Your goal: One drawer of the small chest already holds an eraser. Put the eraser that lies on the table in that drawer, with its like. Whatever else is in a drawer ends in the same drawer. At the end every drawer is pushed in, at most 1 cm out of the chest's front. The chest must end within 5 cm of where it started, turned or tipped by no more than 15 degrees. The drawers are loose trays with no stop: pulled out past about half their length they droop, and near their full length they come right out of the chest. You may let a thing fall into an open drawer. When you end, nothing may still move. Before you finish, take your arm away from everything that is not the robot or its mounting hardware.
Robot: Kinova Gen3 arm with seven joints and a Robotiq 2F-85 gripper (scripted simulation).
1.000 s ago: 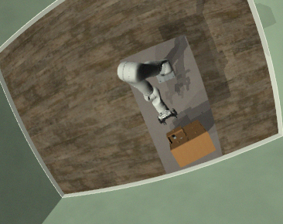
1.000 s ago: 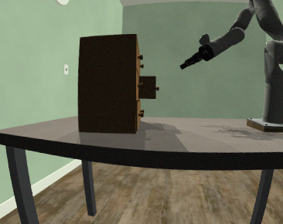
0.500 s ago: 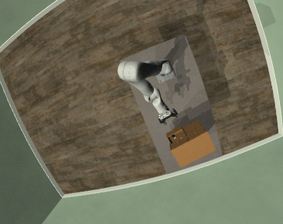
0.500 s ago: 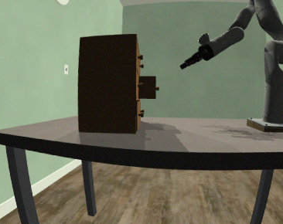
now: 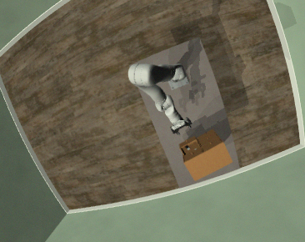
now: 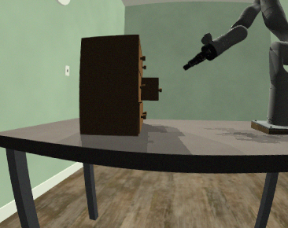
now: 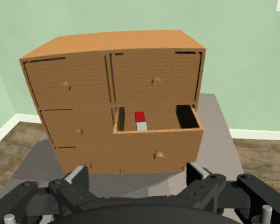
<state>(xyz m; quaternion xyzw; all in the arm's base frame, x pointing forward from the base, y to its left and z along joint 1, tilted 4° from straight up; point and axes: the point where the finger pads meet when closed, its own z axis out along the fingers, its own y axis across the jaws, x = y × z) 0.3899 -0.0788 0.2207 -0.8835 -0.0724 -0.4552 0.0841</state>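
The brown chest [image 5: 208, 159] [image 6: 110, 86] [image 7: 126, 41] stands upright on the table. Its middle right drawer [image 6: 150, 90] [image 7: 181, 146], as the wrist view shows it, is pulled partly out and looks level; the others look pushed in. A red and white eraser [image 7: 140, 120] lies inside the open drawer; a small pale thing [image 5: 188, 148] shows there from above. The floor just behind the drawer front is hidden. No eraser is visible on the table. My gripper [image 5: 182, 127] [image 6: 186, 67] [image 7: 137, 176] is open and empty, in the air in front of the chest, higher than the open drawer.
The table [image 5: 208, 93] [image 6: 51, 131] [image 7: 217, 132] carries the arm's base [image 5: 179, 84] [image 6: 273, 126] at its other end. Small round knobs [image 7: 157, 81] [image 7: 66, 86] [image 7: 79, 132] stick out of the chest's front. The open drawer's knob [image 6: 160, 90] [image 7: 159, 155] sticks out furthest.
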